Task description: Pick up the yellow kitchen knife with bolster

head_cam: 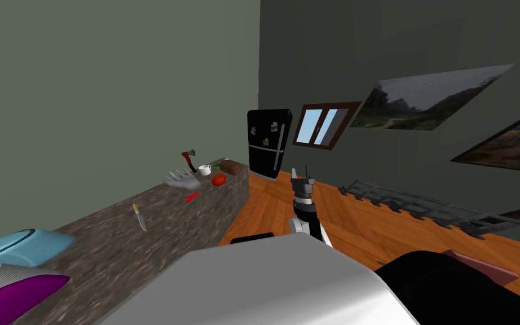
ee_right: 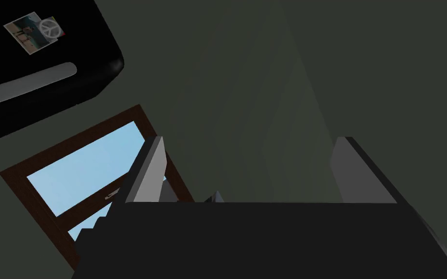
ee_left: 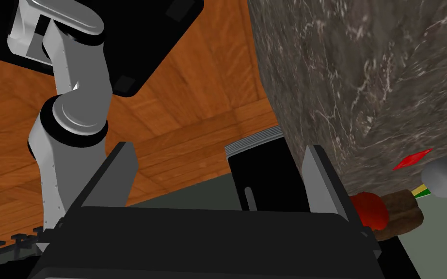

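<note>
Left claw [ee_left: 217,155] is hanging released beside the end of the counter [head_cam: 112,248], right claw [ee_right: 249,143] likewise released; we are judging this the approach step, with the yellow knife [head_cam: 139,216] lying mid-counter, needing a reach over its handle

The knife [head_cam: 139,218] has a yellow handle and grey blade. The table [head_cam: 118,248] is veined grey-brown stone; the tomato [head_cam: 218,180] is red.

knife [head_cam: 139,217] | yellow handle, grey blade | flat on stone counter [head_cam: 112,248]
</note>
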### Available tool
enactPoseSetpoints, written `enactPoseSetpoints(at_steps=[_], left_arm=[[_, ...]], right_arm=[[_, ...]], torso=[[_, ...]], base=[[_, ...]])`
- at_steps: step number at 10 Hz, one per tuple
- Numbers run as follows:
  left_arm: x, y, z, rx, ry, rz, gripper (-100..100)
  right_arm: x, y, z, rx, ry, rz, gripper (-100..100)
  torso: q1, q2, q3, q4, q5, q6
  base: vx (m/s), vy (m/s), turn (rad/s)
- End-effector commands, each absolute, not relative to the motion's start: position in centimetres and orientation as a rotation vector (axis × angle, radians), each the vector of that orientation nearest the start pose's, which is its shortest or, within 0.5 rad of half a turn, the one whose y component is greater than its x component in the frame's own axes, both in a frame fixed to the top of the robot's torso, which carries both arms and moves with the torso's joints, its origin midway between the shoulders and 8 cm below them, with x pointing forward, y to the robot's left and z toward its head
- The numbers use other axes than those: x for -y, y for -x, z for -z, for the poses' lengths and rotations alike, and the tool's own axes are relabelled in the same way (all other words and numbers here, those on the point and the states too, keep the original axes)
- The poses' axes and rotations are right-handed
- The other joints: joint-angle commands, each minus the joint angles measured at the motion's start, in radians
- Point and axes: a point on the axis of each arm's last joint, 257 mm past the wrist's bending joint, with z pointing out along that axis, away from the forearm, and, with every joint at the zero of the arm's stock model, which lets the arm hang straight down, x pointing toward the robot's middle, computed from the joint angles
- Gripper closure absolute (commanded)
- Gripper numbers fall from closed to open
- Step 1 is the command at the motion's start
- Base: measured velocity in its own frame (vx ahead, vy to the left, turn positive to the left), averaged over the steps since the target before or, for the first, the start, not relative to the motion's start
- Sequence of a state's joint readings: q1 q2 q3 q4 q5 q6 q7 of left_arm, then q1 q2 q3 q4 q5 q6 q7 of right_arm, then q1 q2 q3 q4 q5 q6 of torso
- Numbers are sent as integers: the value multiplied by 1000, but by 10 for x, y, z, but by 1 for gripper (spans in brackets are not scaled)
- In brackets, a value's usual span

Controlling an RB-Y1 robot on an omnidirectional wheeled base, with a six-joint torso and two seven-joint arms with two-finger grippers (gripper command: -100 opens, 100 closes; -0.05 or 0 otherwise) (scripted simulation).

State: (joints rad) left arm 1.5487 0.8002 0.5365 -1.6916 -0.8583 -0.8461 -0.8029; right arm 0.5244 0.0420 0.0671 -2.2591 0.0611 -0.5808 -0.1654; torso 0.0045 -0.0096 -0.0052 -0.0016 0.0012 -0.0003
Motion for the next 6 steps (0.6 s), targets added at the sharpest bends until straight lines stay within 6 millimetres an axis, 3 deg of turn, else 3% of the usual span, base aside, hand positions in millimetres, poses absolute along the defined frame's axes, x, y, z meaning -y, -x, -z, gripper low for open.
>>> enactPoseSetpoints(at_steps=[1, 2, 3, 6], left_arm=[[-522, 73, 297, -2429, -1199, -134, -100], [-537, 91, 297, -2454, -1304, -148, -100], [-537, 91, 297, -2441, -1334, -153, -100], [-563, 124, 294, -2451, -1576, -171, -100]], right_arm=[[255, -336, -23, -545, -685, -1487, 0], [255, -336, -23, -545, -686, -1486, 0], [255, -336, -23, -545, -685, -1486, 0], [255, -336, -23, -545, -686, -1486, 0]], torso=[[0, 0, 0, 0, 0, 0], [0, 0, 0, 0, 0, -1], [1, -2, -1, 0, 0, 0], [1, -2, -1, 0, 0, -1]], base=[[88, 36, -234], [121, 48, -363], [109, 44, -243], [118, 61, -291]])
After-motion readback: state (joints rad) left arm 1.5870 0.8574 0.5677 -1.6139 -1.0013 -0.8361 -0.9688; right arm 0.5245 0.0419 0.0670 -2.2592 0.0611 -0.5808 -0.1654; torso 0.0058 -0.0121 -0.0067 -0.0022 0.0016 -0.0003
